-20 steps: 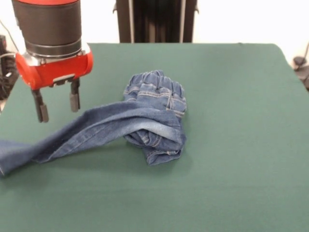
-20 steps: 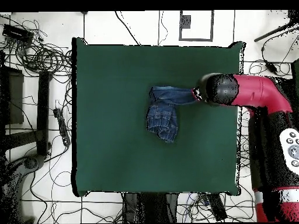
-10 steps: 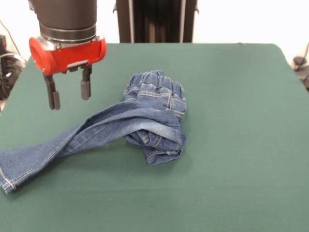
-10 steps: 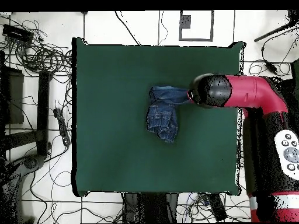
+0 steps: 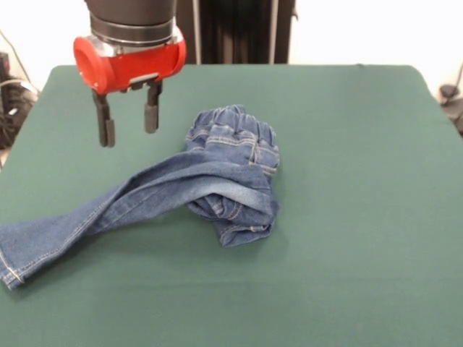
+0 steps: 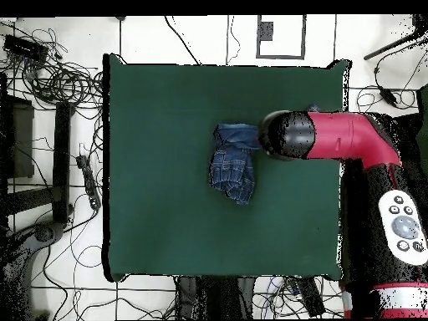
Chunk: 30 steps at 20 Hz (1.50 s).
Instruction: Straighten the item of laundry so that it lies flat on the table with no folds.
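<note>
We see the jeans (image 5: 195, 188) lying on the table (image 5: 347, 181), still folded. Nearest the front edge in the front view, 1 leg stretches out flat toward the table's left edge, its hem (image 5: 11, 264) close to that edge. Farther back, the rest is bunched near the table's middle: the other leg is tucked under in a roll, and the gathered waistband (image 5: 235, 126) sits at the far side of the bundle. Beyond the long leg, the claw (image 5: 129, 121) hangs above the table, its 2 fingers (image 5: 106, 130) apart with nothing between them, clear of the denim. In the overhead view the arm (image 6: 334, 142) covers the claw and most of the long leg, so only the bunched part (image 6: 232, 167) shows.
</note>
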Each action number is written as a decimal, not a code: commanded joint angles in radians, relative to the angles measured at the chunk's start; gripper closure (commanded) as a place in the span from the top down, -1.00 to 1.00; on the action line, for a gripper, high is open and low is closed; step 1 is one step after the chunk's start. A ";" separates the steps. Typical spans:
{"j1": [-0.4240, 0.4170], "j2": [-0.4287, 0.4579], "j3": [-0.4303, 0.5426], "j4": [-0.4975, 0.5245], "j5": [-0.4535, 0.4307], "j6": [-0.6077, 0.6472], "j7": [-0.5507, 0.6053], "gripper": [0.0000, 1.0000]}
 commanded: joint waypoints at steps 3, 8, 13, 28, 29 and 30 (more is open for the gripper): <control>0.089 0.019 -0.061 0.157 0.071 -0.079 0.326 1.00; 0.111 0.018 -0.094 0.176 0.102 -0.107 0.334 1.00; 0.127 0.006 -0.122 0.208 0.146 -0.108 0.339 1.00; 0.215 0.008 -0.222 0.247 0.273 -0.140 0.380 1.00; 0.219 0.003 -0.229 0.259 0.277 -0.148 0.382 1.00; 0.225 0.002 -0.235 0.262 0.284 -0.150 0.385 1.00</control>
